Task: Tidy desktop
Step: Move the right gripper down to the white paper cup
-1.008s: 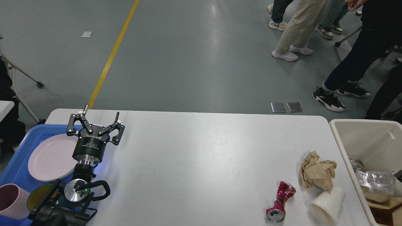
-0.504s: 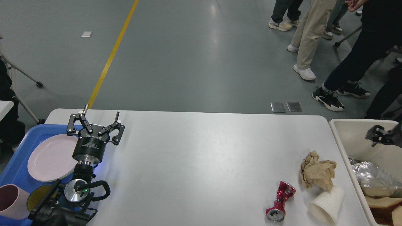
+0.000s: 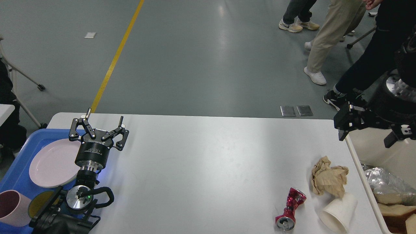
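Right claw (image 3: 365,132) has risen, spread, beside matte white desktop (image 3: 208,169).

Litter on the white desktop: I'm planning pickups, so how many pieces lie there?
3, all near the right front corner: a crushed red can, crumpled brown paper, and a tipped white paper cup touching the paper.
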